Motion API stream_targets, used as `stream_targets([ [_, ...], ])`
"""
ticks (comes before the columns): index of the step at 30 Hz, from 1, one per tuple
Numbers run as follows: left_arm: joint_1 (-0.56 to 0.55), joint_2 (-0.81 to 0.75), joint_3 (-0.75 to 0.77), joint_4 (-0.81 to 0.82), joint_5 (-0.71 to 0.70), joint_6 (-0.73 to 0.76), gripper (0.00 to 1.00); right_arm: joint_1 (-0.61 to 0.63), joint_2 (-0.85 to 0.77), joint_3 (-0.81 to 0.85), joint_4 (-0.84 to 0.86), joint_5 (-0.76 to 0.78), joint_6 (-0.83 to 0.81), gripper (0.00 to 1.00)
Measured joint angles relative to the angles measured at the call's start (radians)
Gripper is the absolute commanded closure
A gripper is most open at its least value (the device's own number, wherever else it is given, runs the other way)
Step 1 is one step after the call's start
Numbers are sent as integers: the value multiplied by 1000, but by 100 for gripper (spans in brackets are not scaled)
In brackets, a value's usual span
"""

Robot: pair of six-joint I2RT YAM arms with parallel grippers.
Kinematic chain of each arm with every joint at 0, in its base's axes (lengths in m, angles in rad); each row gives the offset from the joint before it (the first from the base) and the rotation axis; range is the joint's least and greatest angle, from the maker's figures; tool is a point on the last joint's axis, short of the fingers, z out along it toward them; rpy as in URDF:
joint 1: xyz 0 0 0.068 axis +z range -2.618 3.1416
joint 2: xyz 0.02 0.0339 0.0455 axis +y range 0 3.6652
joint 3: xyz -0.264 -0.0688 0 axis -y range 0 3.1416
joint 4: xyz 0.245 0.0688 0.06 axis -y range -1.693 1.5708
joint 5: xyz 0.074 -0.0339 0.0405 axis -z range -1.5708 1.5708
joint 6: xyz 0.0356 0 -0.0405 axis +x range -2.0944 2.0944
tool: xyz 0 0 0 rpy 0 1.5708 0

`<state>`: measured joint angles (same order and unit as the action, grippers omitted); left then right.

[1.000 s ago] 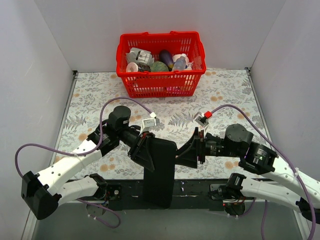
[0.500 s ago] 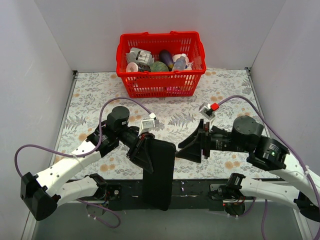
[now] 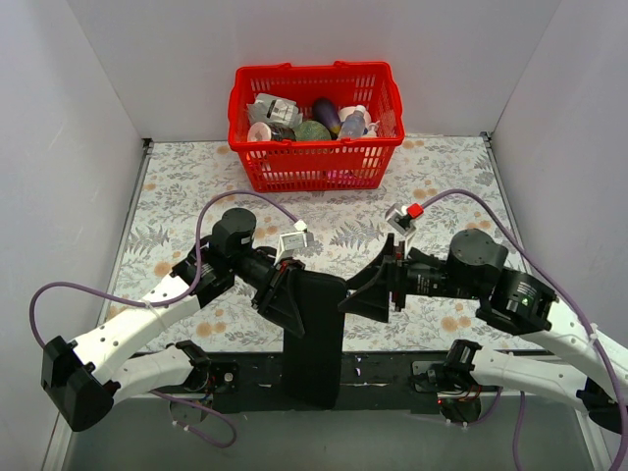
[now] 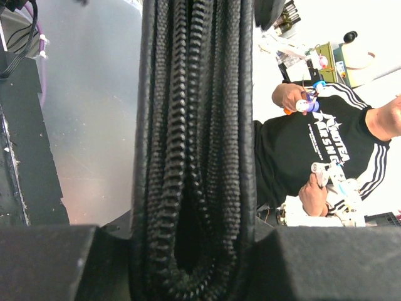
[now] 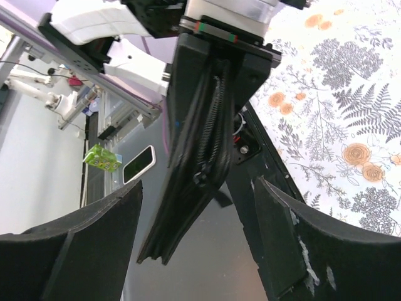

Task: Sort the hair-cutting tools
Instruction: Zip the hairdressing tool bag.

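Observation:
My left gripper (image 3: pixel 294 294) is shut on the flat black folding case (image 3: pixel 315 334), holding it up over the table's near edge. In the left wrist view the case's zipped edge (image 4: pixel 194 150) fills the gap between my fingers. My right gripper (image 3: pixel 363 294) is open and empty, just right of the case, its jaws pointing at it. In the right wrist view the case (image 5: pixel 200 157) hangs between my spread fingers (image 5: pixel 282 238), apart from them, with its zipper pull showing. The scissors and comb are hidden from view.
A red plastic basket (image 3: pixel 316 152) with bottles and packets stands at the back middle of the floral tablecloth (image 3: pixel 196 196). White walls close in the left, right and back. The black arm mount (image 3: pixel 392 378) runs along the near edge.
My right gripper has risen a little beside the case while opening wider. The left gripper has kept the case held, shifting it only slightly.

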<state>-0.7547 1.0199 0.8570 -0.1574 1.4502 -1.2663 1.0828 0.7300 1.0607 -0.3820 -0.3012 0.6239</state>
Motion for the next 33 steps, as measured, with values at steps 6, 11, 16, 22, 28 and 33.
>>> stream_targets([
  [6, 0, 0, 0, 0, -3, -6, 100, 0, 56, -3, 3, 14, -11, 16],
  [11, 0, 0, 0, 0, -3, -6, 100, 0, 60, -3, 24, 13, -22, 19],
  [16, 0, 6, 0, 0, -5, -6, 100, 0, 93, -3, 72, -11, -20, 29],
  [22, 1, 24, 0, -2, -13, 7, 100, -6, 144, -5, 108, -37, 14, 99],
  [28, 5, 26, 3, -10, -46, 17, 66, -16, 138, -10, 103, -20, 37, 99],
  [33, -4, 29, 70, -6, -189, -46, 2, -6, 95, -13, 85, 21, -2, 99],
])
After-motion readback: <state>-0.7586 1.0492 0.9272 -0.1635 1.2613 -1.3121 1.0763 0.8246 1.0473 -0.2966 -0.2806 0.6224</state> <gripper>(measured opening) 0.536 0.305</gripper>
